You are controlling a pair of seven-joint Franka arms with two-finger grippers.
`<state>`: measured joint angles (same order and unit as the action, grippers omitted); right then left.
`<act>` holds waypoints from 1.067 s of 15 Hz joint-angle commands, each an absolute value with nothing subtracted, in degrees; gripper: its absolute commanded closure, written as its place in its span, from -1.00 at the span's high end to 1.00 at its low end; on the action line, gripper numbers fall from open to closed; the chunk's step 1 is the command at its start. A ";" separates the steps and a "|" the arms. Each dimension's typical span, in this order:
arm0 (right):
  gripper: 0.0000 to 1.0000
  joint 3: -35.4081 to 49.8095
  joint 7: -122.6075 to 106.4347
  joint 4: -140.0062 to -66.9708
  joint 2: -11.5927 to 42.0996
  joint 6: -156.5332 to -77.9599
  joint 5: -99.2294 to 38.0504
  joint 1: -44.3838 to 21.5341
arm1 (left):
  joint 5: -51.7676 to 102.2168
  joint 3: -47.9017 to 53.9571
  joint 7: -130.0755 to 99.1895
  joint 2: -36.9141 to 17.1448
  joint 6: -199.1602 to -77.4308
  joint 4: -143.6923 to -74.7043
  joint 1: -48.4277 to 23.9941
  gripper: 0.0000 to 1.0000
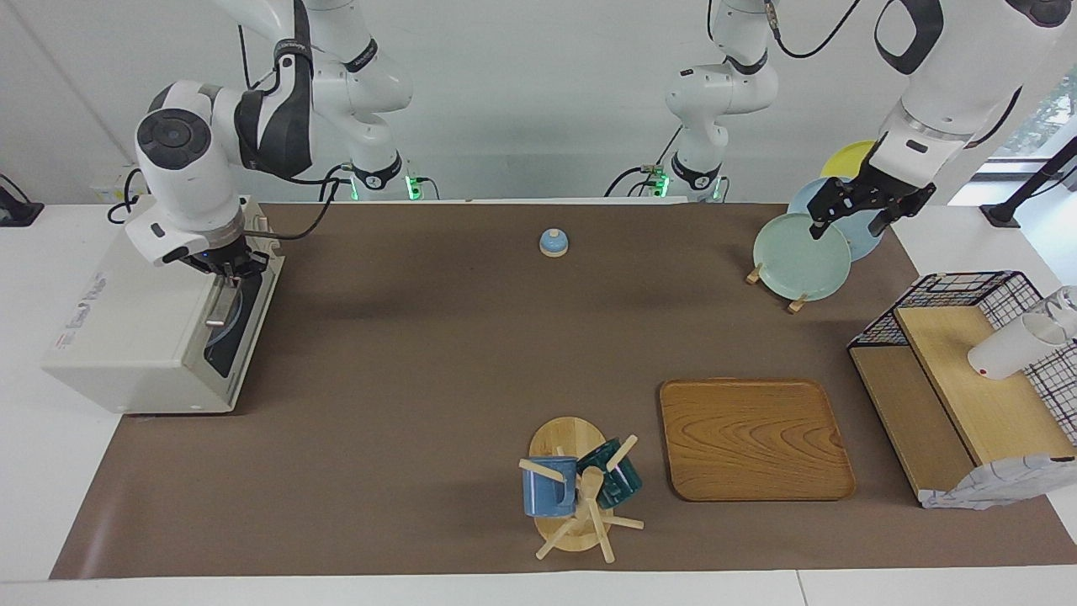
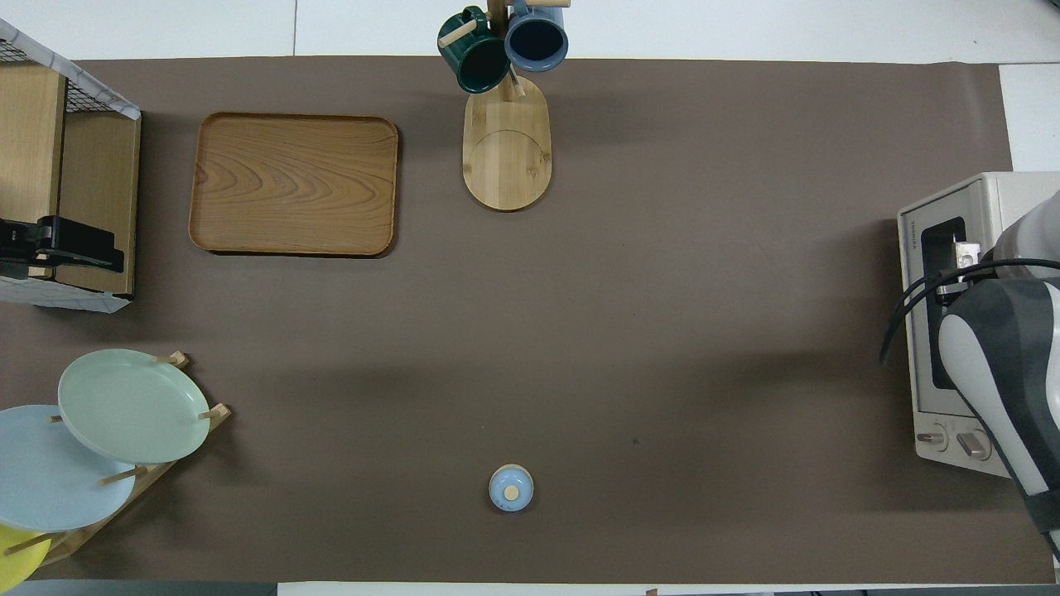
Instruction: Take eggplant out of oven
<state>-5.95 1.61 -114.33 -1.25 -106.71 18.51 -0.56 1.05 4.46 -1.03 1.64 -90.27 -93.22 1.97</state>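
Observation:
The off-white oven [image 1: 139,337] stands at the right arm's end of the table, its dark glass door shut; it also shows in the overhead view [image 2: 952,331]. My right gripper [image 1: 227,268] is down at the silver handle [image 1: 219,307], at the handle's end nearer to the robots. The right arm hides that gripper in the overhead view. The eggplant is hidden from view. My left gripper [image 1: 850,223] is open and empty, up in the air over the plate rack and shelf at the left arm's end of the table.
A rack of plates [image 1: 801,257] and a wire-and-wood shelf [image 1: 951,404] with a white cup [image 1: 1010,347] stand at the left arm's end. A wooden tray [image 1: 753,438], a mug tree [image 1: 580,492] and a small blue bell [image 1: 553,242] lie mid-table.

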 commanded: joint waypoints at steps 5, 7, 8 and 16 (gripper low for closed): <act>-1.00 -5.54 2.28 -121.46 -1.06 -116.35 14.33 -1.49 | -0.09 4.66 -1.05 1.58 -89.74 -92.72 2.20 1.00; -1.00 -5.45 3.51 -121.90 0.96 -119.69 10.83 -2.28 | -0.09 4.66 -1.05 1.58 -89.74 -92.72 2.20 1.00; -1.00 -5.54 3.60 -121.90 1.92 -121.10 10.20 -3.24 | -0.09 4.66 -1.05 1.58 -89.74 -92.72 2.20 1.00; -1.00 -5.45 5.45 -122.87 11.06 -133.15 5.81 -4.75 | -0.09 4.66 -1.05 1.58 -89.74 -92.72 2.20 1.00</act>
